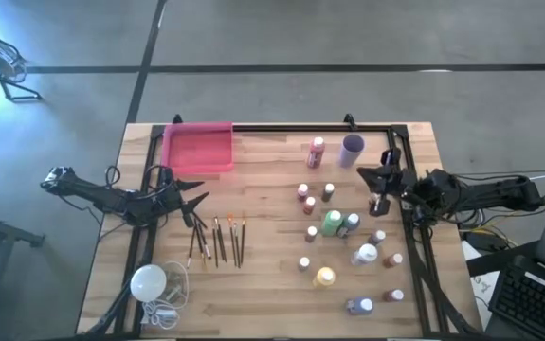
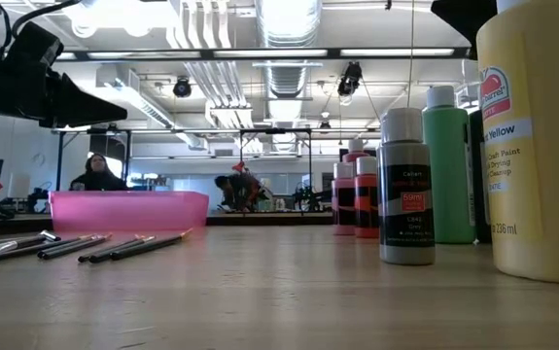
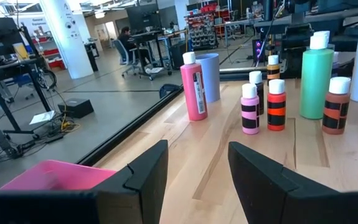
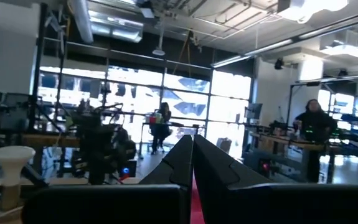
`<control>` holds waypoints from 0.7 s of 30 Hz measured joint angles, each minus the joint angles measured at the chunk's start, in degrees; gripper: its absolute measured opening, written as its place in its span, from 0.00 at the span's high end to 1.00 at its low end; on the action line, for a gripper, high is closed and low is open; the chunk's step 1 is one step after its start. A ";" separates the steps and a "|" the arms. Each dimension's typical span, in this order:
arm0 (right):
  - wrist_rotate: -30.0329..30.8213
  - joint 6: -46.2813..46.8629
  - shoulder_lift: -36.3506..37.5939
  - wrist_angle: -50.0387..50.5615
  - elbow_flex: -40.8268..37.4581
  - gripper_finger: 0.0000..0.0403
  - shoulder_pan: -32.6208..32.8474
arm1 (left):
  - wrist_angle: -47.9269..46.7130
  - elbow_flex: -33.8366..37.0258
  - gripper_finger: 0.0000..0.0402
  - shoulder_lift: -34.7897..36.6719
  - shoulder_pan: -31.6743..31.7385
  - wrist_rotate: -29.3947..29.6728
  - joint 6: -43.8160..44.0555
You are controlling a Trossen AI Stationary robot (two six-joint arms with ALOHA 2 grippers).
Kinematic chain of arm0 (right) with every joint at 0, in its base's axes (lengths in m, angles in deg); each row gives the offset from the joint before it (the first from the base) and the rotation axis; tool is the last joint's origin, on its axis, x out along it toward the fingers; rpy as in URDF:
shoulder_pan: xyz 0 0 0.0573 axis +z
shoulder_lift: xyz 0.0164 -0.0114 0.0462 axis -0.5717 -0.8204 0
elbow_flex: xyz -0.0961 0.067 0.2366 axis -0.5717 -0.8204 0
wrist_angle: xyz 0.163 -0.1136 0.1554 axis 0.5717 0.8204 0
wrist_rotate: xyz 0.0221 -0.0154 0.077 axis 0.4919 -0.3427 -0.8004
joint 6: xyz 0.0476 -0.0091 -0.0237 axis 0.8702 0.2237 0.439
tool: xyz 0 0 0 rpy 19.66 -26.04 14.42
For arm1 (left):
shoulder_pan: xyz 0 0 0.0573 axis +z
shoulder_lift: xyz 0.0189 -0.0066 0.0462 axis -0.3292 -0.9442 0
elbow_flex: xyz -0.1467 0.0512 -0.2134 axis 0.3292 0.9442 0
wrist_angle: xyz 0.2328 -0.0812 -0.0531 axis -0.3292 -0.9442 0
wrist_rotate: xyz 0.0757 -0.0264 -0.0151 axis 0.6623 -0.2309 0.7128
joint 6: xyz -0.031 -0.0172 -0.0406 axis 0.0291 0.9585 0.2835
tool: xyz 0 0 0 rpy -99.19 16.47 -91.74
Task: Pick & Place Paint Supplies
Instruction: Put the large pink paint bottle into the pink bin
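- Dark left gripper hangs with its fingers parted and nothing between them, just beside the paintbrushes.
- Brushes lie in a loose row, long axes running roughly toward the table's near edge; the left arm is plainly nearer.
- Pink tray sits close behind that gripper.
- Right gripper is closed and empty, over the paint bottles.
- The high view shows the brushes against both arms; the left wrist view shows bottles, not brushes.
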 joint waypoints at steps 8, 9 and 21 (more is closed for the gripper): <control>9.99 -1.17 -8.03 4.07 6.91 0.98 -0.57 | 8.77 -0.37 0.57 0.02 0.00 0.00 -4.28; 11.54 -0.46 -9.10 6.21 8.32 0.98 -0.90 | 8.75 -0.91 0.57 -0.02 0.02 0.02 -5.06; 16.65 10.27 -18.47 26.67 16.48 0.98 -8.26 | 3.50 -11.54 0.57 -1.04 0.04 8.00 -6.33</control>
